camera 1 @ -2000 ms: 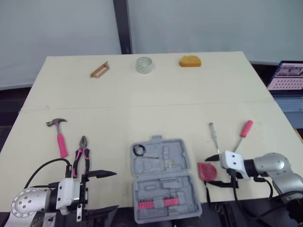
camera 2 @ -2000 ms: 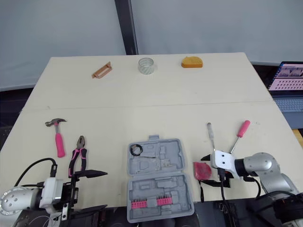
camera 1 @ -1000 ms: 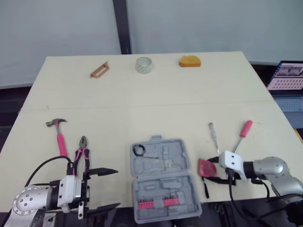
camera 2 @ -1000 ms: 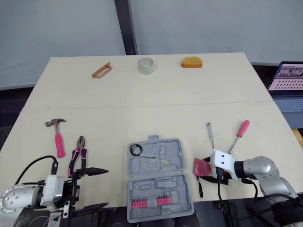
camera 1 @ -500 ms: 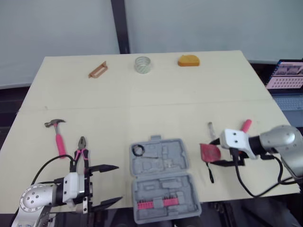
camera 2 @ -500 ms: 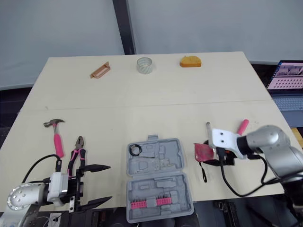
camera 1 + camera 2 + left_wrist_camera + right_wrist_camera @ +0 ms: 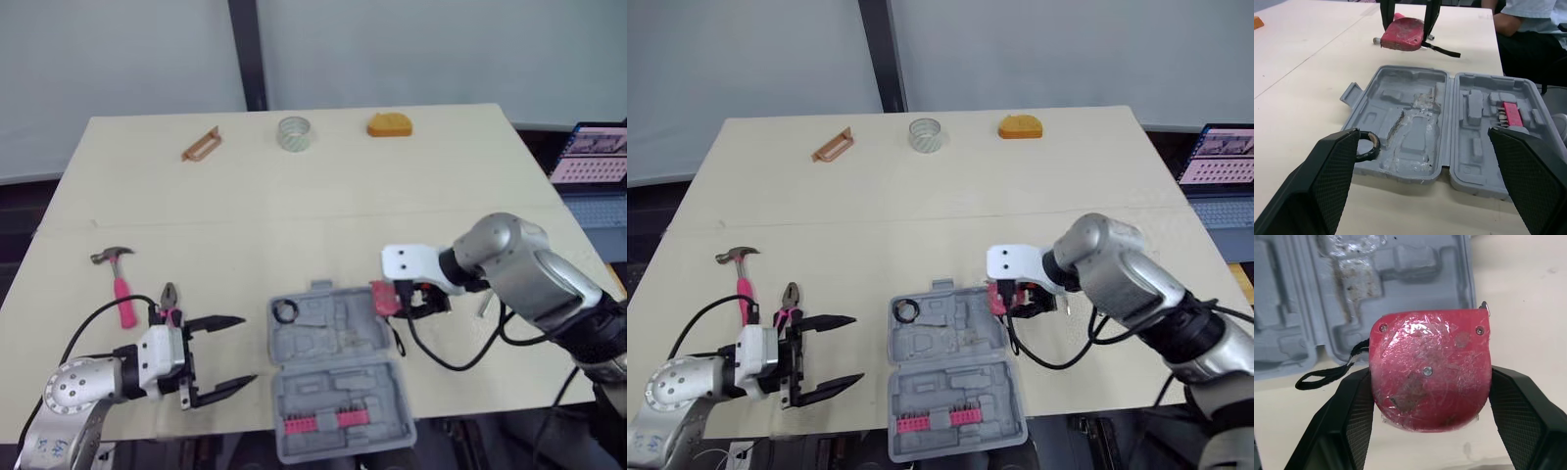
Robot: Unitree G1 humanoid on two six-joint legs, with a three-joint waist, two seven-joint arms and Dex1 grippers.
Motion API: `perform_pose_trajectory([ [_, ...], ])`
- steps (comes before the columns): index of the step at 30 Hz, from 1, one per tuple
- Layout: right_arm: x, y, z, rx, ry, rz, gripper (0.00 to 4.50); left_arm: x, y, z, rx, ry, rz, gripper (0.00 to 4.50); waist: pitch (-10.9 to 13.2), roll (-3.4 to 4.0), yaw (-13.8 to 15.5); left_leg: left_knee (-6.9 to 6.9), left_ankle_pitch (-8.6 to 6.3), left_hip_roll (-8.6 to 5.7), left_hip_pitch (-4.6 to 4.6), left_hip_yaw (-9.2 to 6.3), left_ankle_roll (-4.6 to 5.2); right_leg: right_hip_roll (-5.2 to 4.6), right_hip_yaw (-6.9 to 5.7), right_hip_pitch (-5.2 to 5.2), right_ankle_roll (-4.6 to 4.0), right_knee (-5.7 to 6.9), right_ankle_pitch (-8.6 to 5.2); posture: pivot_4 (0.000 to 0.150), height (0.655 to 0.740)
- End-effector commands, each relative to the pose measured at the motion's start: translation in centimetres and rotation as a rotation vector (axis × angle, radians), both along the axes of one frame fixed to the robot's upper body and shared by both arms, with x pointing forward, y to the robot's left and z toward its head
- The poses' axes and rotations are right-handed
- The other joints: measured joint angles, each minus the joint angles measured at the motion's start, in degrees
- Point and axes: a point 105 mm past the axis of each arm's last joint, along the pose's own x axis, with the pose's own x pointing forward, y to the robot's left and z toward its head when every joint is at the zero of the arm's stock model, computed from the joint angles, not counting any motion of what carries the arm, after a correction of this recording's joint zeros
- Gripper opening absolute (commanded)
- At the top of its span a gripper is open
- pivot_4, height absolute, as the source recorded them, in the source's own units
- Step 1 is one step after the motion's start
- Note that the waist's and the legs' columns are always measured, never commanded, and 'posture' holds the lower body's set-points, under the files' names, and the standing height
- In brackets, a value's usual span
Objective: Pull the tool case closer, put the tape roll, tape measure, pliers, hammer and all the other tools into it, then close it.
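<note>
Swung in from the lower right, the right gripper (image 7: 397,299) now hangs mid-frame at the right rim of the open grey tool case (image 7: 338,367), clamped on the red tape measure (image 7: 1430,377). Left gripper (image 7: 245,351) lower left, fingers spread, empty. Hammer (image 7: 120,284) and pliers (image 7: 168,294) at left edge. Tape roll (image 7: 292,132) top centre.

Tape measure (image 7: 1430,372) now at tool case (image 7: 338,343) edge

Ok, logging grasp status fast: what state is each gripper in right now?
Left gripper: open, holding nothing.
Right gripper: shut on the red tape measure.
</note>
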Motion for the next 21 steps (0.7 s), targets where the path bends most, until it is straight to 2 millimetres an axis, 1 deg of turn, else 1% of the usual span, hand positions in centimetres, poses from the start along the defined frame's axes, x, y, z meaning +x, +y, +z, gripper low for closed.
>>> perform_pose_trajectory([
  [1, 0.1, 0.6, 0.1, -0.039, 0.0, 0.006, 2.96, -0.1, -0.4, 0.5, 0.009, -0.025, -0.007, 4.5, 0.0, 0.0, -0.2, -0.01, 0.0, 0.0, 0.0, 0.0, 0.0, 0.0, 0.0, 0.0, 0.0, 0.0, 0.0, 0.15, 0.74],
  [6, 0.3, 1.9, -0.7, -0.067, 0.014, 0.022, 2.96, -0.3, -0.5, 0.6, 0.01, -0.029, 0.001, 4.5, 0.0, 0.0, -0.6, -0.02, 0.0, 0.0, 0.0, 0.01, 0.0, 0.0, 0.0, -0.04, 0.0, 0.03, 0.0, 0.15, 0.74],
  [11, 0.6, 3.0, -1.1, -0.076, 0.013, 0.039, 2.96, -0.6, -0.6, 0.6, 0.011, -0.027, 0.004, 4.5, 0.0, 0.0, -0.63, -0.03, -0.01, 0.01, 0.0, 0.05, -0.02, 0.0, -0.01, -0.09, 0.0, 0.04, 0.0, 0.15, 0.74],
  [21, 1.2, 4.3, -2.1, -0.088, 0.002, 0.082, 2.96, -0.9, -0.5, 0.6, 0.017, -0.026, 0.009, 4.5, 0.0, 0.0, -0.61, -0.02, -0.01, 0.0, -0.01, 0.06, -0.02, 0.0, 0.0, -0.1, 0.0, 0.06, 0.0, 0.15, 0.74],
])
